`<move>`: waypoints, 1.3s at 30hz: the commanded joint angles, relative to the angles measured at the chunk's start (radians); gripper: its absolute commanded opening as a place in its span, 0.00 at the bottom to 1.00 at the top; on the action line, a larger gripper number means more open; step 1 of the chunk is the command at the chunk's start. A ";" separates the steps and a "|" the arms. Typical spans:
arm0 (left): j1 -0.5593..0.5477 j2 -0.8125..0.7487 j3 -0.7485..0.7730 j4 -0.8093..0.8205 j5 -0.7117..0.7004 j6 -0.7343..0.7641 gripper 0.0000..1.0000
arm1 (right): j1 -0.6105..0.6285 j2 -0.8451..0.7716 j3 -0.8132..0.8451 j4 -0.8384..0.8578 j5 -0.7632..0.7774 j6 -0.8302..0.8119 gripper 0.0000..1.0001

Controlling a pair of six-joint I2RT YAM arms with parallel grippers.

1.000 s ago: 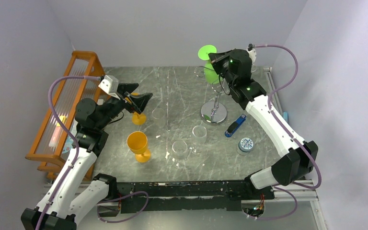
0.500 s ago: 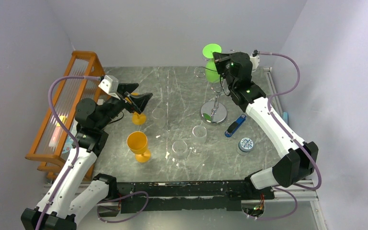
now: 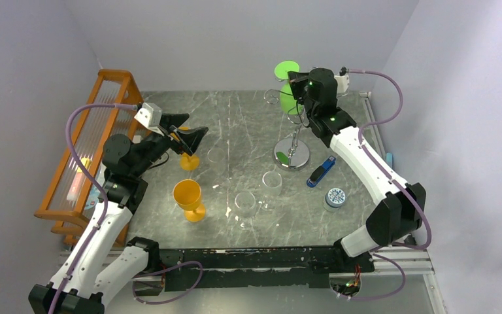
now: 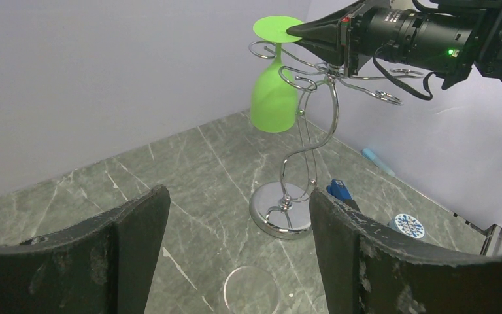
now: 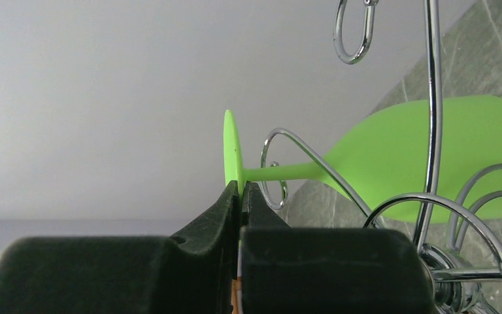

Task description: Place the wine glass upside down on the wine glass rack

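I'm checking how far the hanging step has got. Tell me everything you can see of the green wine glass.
The green wine glass looks like matte bright-green plastic: rounded bowl, thin stem, flat round foot. It is upside down, foot on top, with its stem in a curled loop at the top of the chrome rack. The right gripper has its jaws shut on the foot's rim. Whether the foot rests on the wire is unclear.
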 commanded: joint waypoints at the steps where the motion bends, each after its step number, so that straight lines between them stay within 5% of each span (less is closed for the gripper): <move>1: -0.003 -0.007 0.009 0.007 0.002 0.001 0.82 | -0.006 0.024 0.032 -0.005 0.026 0.013 0.00; 10: -0.003 0.000 0.016 0.008 -0.011 -0.028 0.83 | -0.005 -0.027 -0.020 0.060 -0.002 0.003 0.00; 14: -0.003 0.059 0.108 -0.007 -0.093 -0.205 0.83 | -0.007 -0.053 -0.025 0.062 -0.016 -0.007 0.00; 21: -0.005 0.372 0.403 -0.044 0.053 -0.605 0.89 | -0.026 -0.068 -0.058 0.075 -0.048 -0.011 0.00; 28: -0.042 0.755 0.649 0.130 0.189 -0.923 0.79 | -0.056 -0.091 -0.105 0.124 -0.108 -0.016 0.00; 39: -0.173 1.156 1.041 0.134 0.191 -1.099 0.66 | -0.098 -0.092 -0.131 0.177 -0.247 -0.008 0.00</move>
